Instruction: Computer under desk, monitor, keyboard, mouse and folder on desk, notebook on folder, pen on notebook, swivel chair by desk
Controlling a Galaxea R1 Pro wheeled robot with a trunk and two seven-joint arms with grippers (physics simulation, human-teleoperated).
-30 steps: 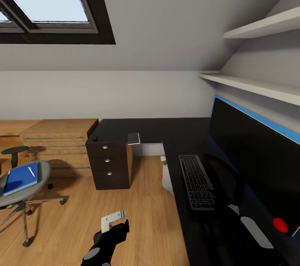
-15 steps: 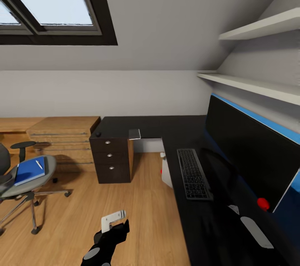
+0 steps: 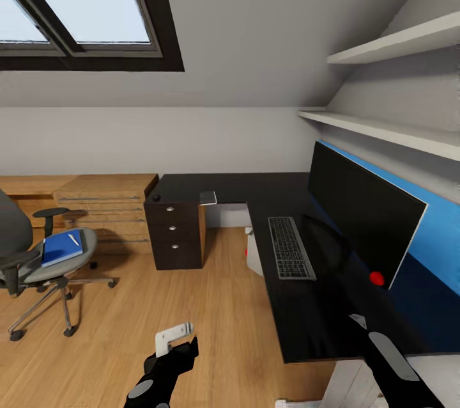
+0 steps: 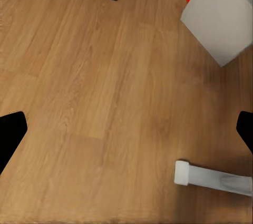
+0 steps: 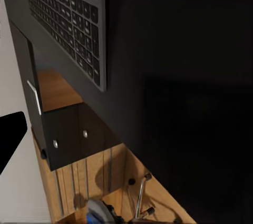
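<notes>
Keyboard (image 3: 291, 247) and monitor (image 3: 364, 213) sit on the black bench (image 3: 306, 318), the computer (image 3: 254, 254) beneath it. The blue folder (image 3: 62, 247), pen (image 3: 75, 239) on top, waits on the swivel chair (image 3: 45, 261). The left tool (image 4: 126, 139) hangs empty, jaws apart; the right tool's state cannot be told. Fetching the folder appears next, requiring an approach to the chair.

Glossy black desk (image 3: 319, 318); light wood-plank floor (image 3: 217, 306); grey cloth swivel chair (image 3: 38, 261), chrome base.
</notes>
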